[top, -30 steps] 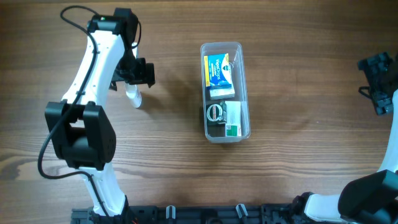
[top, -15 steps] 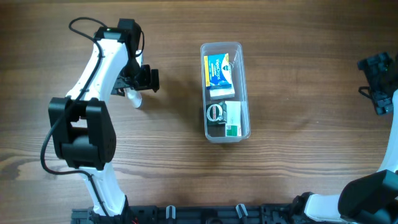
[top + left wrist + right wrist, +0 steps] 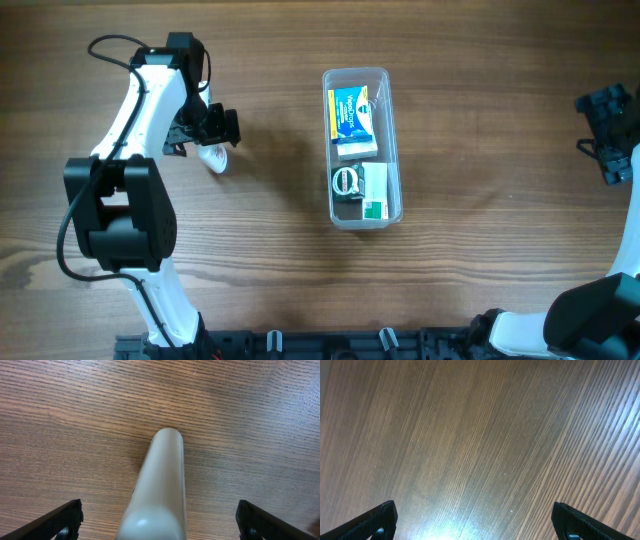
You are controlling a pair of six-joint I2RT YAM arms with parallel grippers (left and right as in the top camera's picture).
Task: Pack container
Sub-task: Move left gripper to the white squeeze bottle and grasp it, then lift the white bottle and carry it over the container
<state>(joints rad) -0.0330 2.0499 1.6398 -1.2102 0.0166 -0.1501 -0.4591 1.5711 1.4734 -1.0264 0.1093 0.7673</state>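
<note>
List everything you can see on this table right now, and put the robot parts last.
container: one, clear plastic, middle of the table
blue-and-white packet: one, far end of the container
white box: one, inside, just nearer than the packet
round item: one, black and silver, near end, left side
green-and-white box: one, near end, beside the round item
white bottle: one, on the table left of the container
table: one, brown wood
left fingers: two, black, open, either side of the bottle, not touching
right fingers: two, black, open, over bare wood at the right edge
</note>
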